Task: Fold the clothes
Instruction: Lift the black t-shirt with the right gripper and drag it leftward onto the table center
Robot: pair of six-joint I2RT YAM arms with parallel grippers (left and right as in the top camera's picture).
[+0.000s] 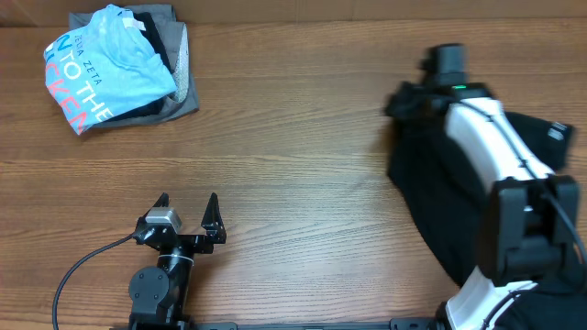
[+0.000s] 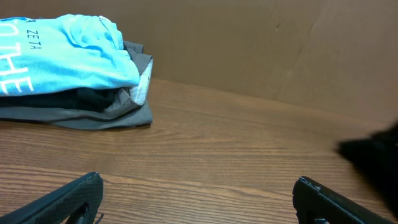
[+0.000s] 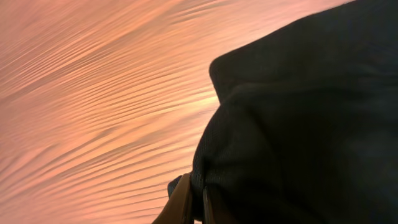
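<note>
Overhead, the black T-shirt (image 1: 426,188) lies bunched at the right side of the frame on the wooden table (image 1: 303,156). It is partly covered by the white-and-black right arm (image 1: 486,128), which reaches from the lower right corner up toward the upper right. The shirt reads as a dark heap, and no sleeve or hem can be made out.

In the right wrist view the right gripper (image 3: 196,208) sits at the bottom edge. Its two fingertips are pressed close together, with a fold of the black fabric pinched between them. The cloth fills the right half of that frame and bare wood grain fills the left.

The left gripper (image 1: 188,213) is at the lower left of the overhead frame, well apart from the shirt, with its fingers (image 1: 213,209) spread wide and nothing between them. The left wrist view shows the same two fingers in the lower corners with bare table between them, and a dark edge of the shirt at the right border.

At the upper left of the overhead frame sits a small pile — a light blue tee (image 1: 105,64) with white and coral lettering on top of grey garments (image 1: 186,92) — well apart from both grippers.
</note>
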